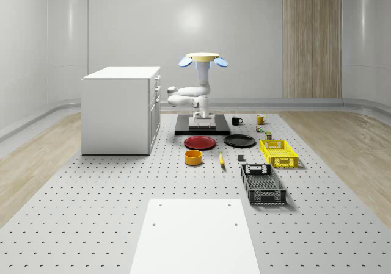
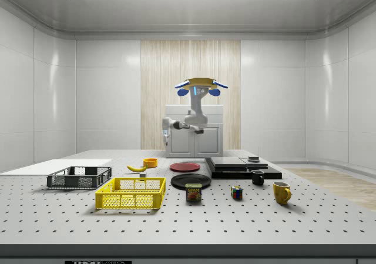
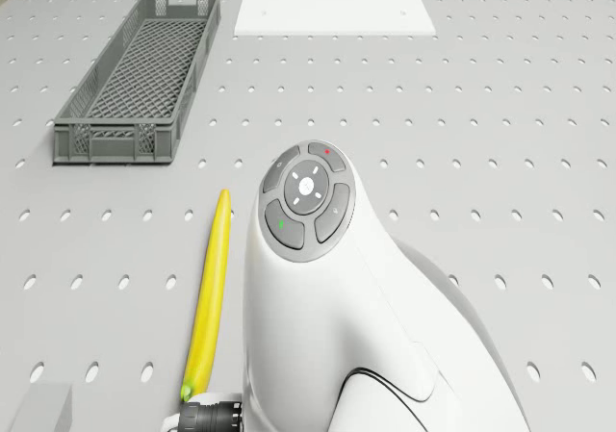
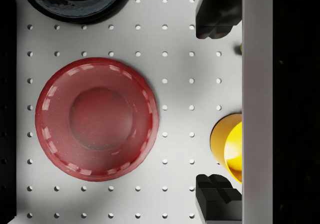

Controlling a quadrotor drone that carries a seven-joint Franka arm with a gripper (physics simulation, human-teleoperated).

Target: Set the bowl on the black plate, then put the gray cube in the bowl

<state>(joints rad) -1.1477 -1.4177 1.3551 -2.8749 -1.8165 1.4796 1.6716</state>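
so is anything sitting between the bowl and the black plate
Nothing stands directly between them. In the whole-scene view the bowl sits in front of the red plate, and the black plate lies just right of that red plate. The banana lies right of the bowl, below the straight path.

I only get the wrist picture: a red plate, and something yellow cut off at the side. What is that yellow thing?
Observer: A yellow bowl. It stands on the table next to the red plate.
Operator: And the dark curve in the corner?
Observer: That is the black plate. It lies beside the red one, with nothing on it.
Operator: Is there a cube anywhere?
Observer: Yes, a gray cube sits on the table close to a banana.
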